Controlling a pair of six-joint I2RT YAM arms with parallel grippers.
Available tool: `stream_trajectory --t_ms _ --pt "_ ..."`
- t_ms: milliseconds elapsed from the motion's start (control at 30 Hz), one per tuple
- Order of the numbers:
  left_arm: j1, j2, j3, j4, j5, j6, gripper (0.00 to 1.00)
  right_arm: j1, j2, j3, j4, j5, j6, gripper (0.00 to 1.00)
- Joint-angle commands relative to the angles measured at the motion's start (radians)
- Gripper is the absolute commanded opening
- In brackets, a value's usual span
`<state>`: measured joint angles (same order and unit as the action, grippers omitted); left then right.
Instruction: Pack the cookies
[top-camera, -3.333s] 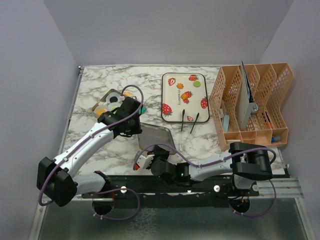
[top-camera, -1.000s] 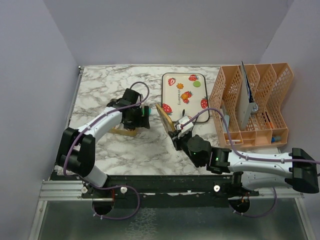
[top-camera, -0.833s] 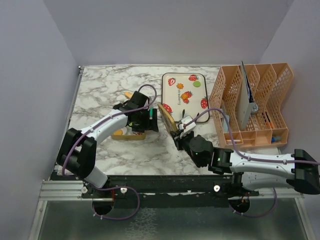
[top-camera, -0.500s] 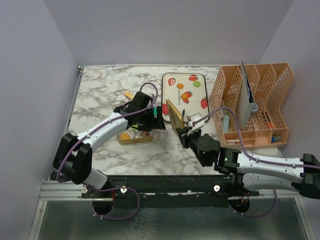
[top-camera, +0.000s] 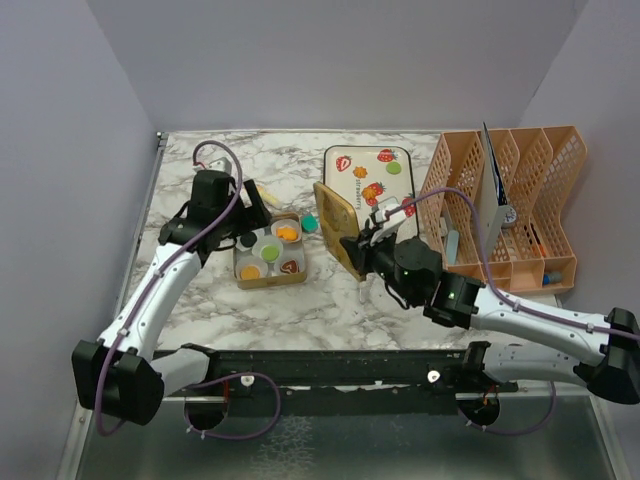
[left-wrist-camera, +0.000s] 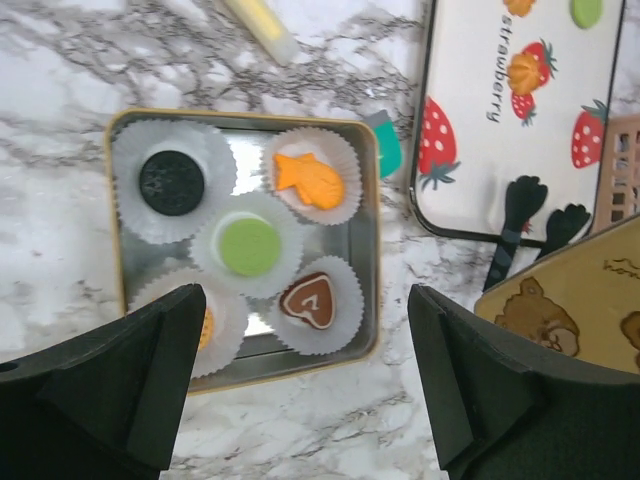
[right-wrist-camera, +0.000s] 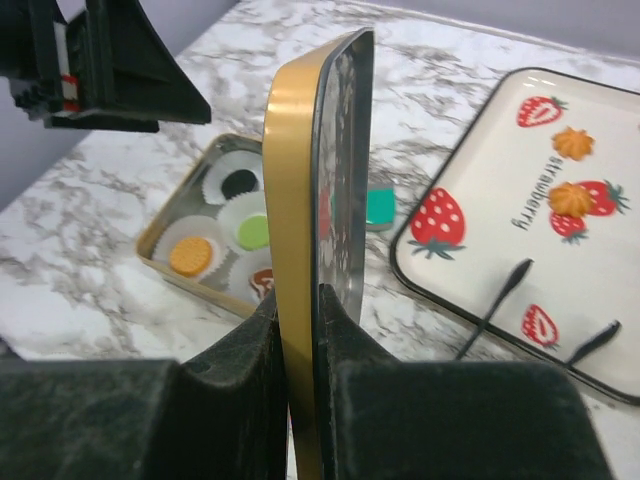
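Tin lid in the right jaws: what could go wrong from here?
1. The right gripper has its jaws shut on one edge of the upright tin lid; it may pivot or slip when laid flat.
2. A teal piece lies outside at the tin rim and could get caught under the lid.
3. The left gripper hangs open above the tin, so a misaligned lid could shove it.

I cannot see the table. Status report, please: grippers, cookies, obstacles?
Left gripper open, above tin. Right gripper shut on lid, held on edge. Five cookies in tin. Teal piece beside tin.
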<state>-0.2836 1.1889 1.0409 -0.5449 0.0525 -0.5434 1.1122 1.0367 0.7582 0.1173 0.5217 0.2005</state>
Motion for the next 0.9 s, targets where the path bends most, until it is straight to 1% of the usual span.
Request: stream_trajectory --t_ms 0,167,233,400,600,733,867 --pt "0.059 -0.096 -0.069 -0.056 -0.131 0.054 0.90 -0.054 0.059 0.109 -0.016 -0.215 0.049 0.01" --pt "0.183 -0.193 -0.170 -0.018 -0.120 0.031 0.91 -0.180 0.165 0.208 -0.004 -0.461 0.163 0.01" --pt "0.220 -0.225 -0.200 -0.004 -0.114 0.025 0.92 -0.208 0.216 0.240 0.016 -0.543 0.209 0.01" --pt "0.227 -0.247 -0.227 0.003 -0.169 0.023 0.93 -0.224 0.367 0.341 0.020 -0.649 0.277 0.01" --pt "0.234 -0.256 -0.243 0.016 -0.217 0.016 0.94 -0.261 0.520 0.412 0.102 -0.819 0.407 0.01" --pt "0.238 -0.255 -0.256 0.035 -0.209 0.015 0.94 -0.278 0.607 0.437 0.177 -0.910 0.507 0.01" --pt "0.241 -0.253 -0.268 0.049 -0.191 0.013 0.94 -0.283 0.685 0.456 0.252 -0.954 0.598 0.01"
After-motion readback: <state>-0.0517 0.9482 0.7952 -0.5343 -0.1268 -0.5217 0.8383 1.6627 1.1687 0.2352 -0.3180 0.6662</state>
